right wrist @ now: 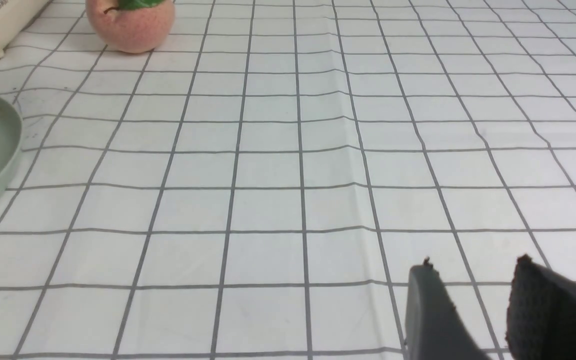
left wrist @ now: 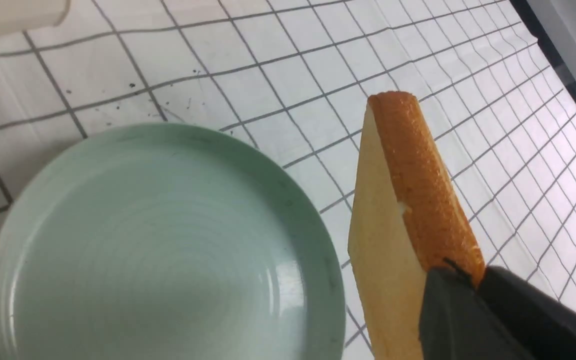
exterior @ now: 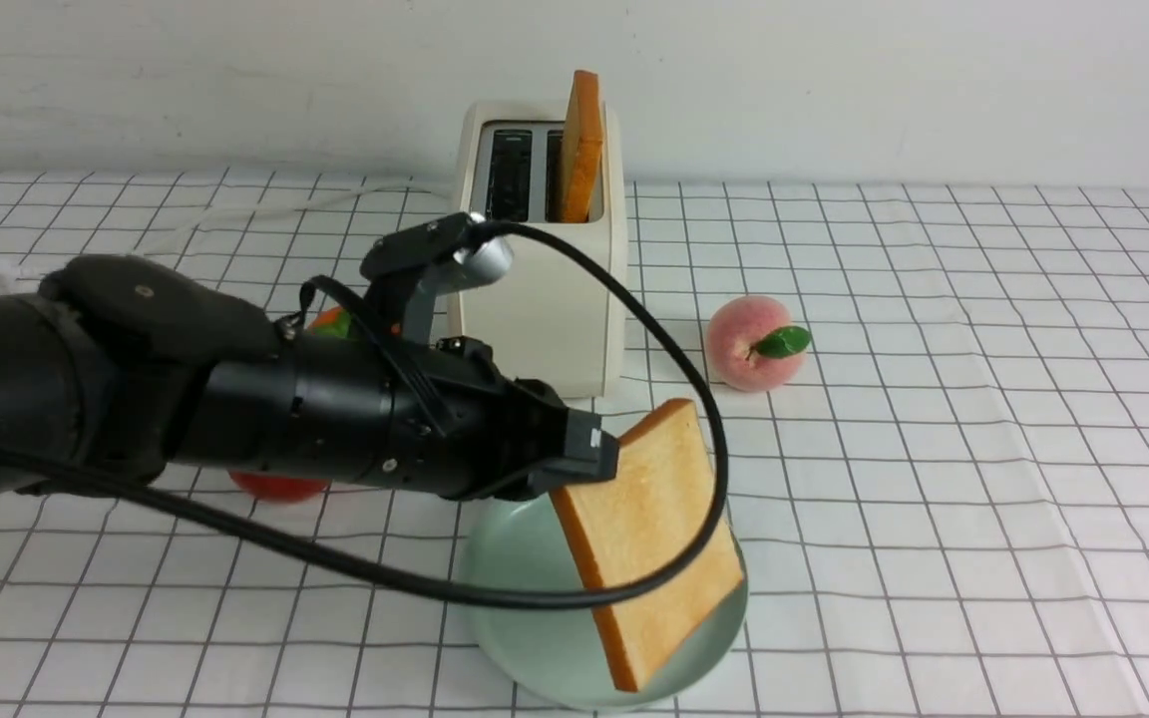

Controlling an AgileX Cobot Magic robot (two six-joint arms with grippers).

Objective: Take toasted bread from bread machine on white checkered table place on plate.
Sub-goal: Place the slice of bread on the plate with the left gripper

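Note:
My left gripper (exterior: 589, 459) is shut on one slice of toasted bread (exterior: 649, 543) and holds it tilted over the mint-green plate (exterior: 510, 588), its low corner near the plate's front rim. In the left wrist view the slice (left wrist: 408, 200) stands edge-on beside the plate (left wrist: 158, 240), pinched by the gripper (left wrist: 460, 275). A second slice (exterior: 582, 145) stands upright in the right slot of the cream bread machine (exterior: 545, 299); the left slot is empty. My right gripper (right wrist: 473, 270) is open and empty above the checkered table (right wrist: 268, 165); it is out of the front view.
A pink peach (exterior: 756, 342) with a green leaf lies right of the bread machine, also in the right wrist view (right wrist: 130, 22). A red fruit (exterior: 278, 487) and an orange thing (exterior: 330, 321) lie partly hidden behind my left arm. A black cable (exterior: 704, 399) loops in front of the held slice.

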